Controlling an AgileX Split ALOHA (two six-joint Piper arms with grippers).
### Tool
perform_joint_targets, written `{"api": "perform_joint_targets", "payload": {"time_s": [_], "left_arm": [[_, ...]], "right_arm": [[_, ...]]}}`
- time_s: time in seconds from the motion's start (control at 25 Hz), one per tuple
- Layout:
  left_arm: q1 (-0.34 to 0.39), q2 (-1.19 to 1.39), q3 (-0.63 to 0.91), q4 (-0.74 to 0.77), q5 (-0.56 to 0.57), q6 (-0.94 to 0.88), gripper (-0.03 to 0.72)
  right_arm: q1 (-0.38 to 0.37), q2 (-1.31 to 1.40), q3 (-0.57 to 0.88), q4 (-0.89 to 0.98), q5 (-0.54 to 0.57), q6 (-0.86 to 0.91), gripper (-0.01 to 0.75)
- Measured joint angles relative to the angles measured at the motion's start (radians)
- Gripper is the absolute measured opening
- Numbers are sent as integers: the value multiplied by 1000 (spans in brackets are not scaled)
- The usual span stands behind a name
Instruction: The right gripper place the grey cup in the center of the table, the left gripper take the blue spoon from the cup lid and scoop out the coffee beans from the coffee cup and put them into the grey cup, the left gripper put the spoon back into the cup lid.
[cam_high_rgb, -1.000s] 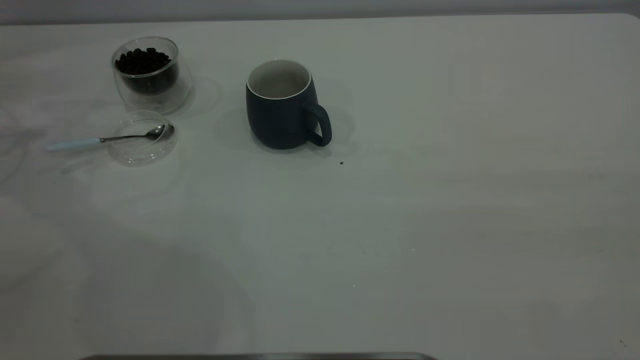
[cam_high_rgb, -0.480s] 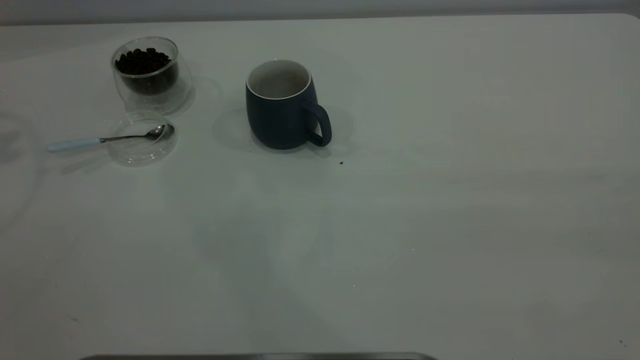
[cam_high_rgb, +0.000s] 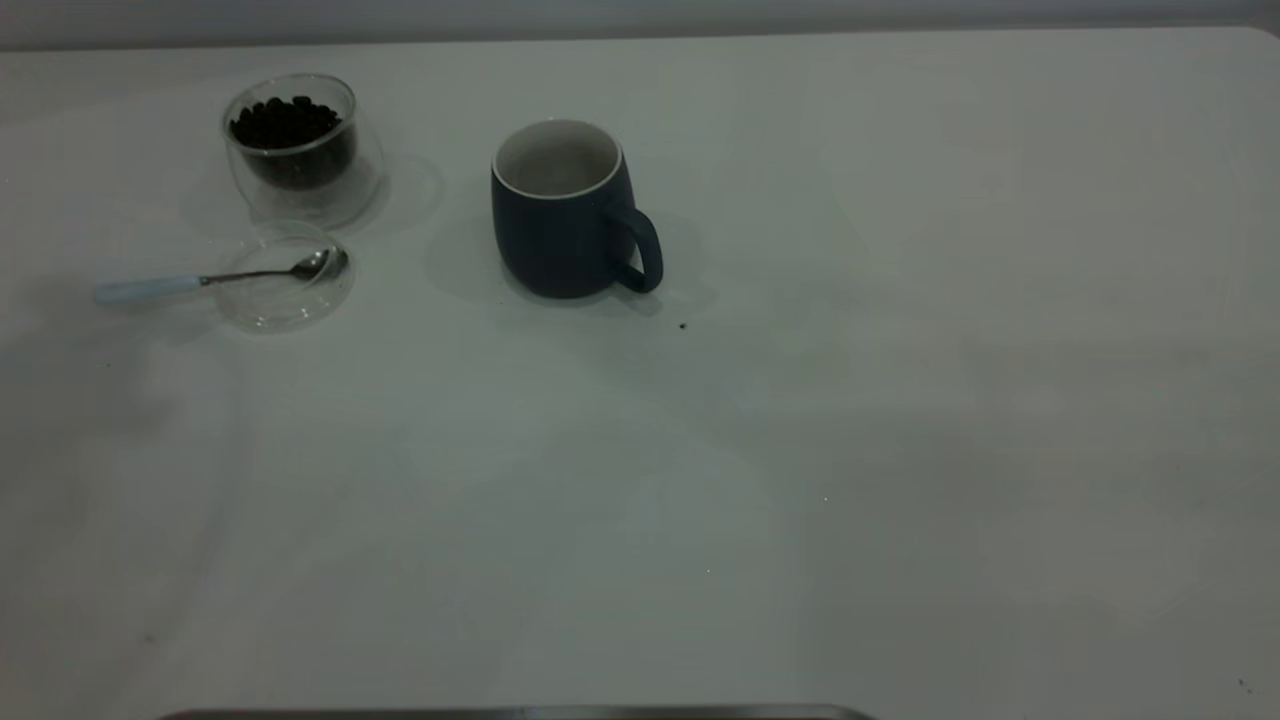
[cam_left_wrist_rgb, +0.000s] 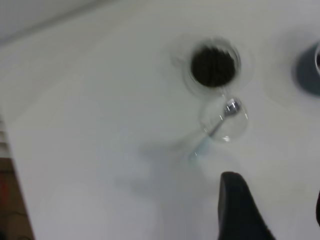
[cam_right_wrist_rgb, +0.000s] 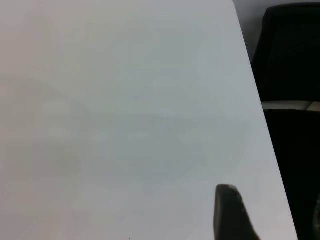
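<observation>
Nothing on the table (cam_high_rgb: 900, 420) has shifted since the earlier frames; only the soft shadows on its surface have drifted, which suggests the arms are moving out of the exterior view.

Taking the grey cup (cam_high_rgb: 562, 210) as the landmark: it stands upright, handle toward the camera side and to the right, somewhat left of the table's middle and toward the far edge. Its white inside looks empty from this angle, but I judge that some beans have already gone in. Whether this counts as the finished first step is hard to say.

Well to the left of the grey cup stands the coffee cup (cam_high_rgb: 300, 150), upright, with the coffee beans (cam_high_rgb: 285, 122) filling it near the rim. Just in front of that glass, also left of the grey cup, lies the cup lid (cam_high_rgb: 285, 285). The blue spoon (cam_high_rgb: 215, 278) rests with its bowl in the lid and its pale handle reaching away from the grey cup. One dark speck (cam_high_rgb: 683, 325) lies near the grey cup's handle side.

The left gripper (cam_left_wrist_rgb: 272, 210) rises above the spoon and lid, its fingers spread wide and holding nothing; it has put the spoon down and is moving away. The right gripper (cam_right_wrist_rgb: 270, 212) hangs over bare table by an edge, far from the grey cup, its fingers apart and empty.

Scooping, pouring and returning the spoon are all done.
</observation>
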Motion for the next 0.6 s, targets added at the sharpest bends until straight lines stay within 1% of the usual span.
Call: {"api": "perform_joint_targets", "payload": {"time_s": [0.08, 0.16, 0.32, 0.44, 0.6], "left_arm": [[-45, -72, 0, 61, 0, -90, 439], [-69, -130, 0, 114, 0, -154, 439], [-78, -254, 65, 158, 0, -231, 439], [-79, -377, 187, 159, 0, -240, 439], [-79, -565, 414, 160, 1, -241, 439]], "right_arm": [[0, 0, 0, 0, 0, 0, 364], [0, 0, 0, 0, 0, 0, 364], [0, 0, 0, 0, 0, 0, 364], [0, 0, 0, 0, 0, 0, 364], [0, 0, 0, 0, 0, 0, 364]]}}
